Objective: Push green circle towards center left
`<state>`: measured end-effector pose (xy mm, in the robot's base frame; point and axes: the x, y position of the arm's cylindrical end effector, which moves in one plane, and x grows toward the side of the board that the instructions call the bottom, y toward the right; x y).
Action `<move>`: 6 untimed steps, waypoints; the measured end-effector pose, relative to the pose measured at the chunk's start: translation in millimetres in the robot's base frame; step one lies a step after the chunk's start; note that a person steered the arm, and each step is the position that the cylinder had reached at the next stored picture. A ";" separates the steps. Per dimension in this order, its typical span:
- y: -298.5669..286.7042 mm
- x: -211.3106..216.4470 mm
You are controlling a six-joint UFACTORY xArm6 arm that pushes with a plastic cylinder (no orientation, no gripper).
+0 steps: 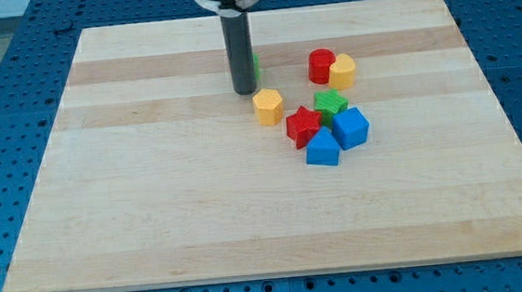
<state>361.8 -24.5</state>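
The green circle (256,68) is almost wholly hidden behind my rod; only a thin green sliver shows at the rod's right side, near the view's top centre. My tip (244,91) rests on the wooden board (153,192), just in front of and left of that sliver. A yellow hexagon block (268,105) lies just right of and below the tip.
A red cylinder (321,66) and a yellow block (342,70) sit together to the right. Below them cluster a green star (330,103), a red star (302,124), a blue cube (351,127) and a blue triangle-like block (322,148).
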 end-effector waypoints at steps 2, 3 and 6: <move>42.6 -27.6; 25.4 -48.5; -57.5 -48.5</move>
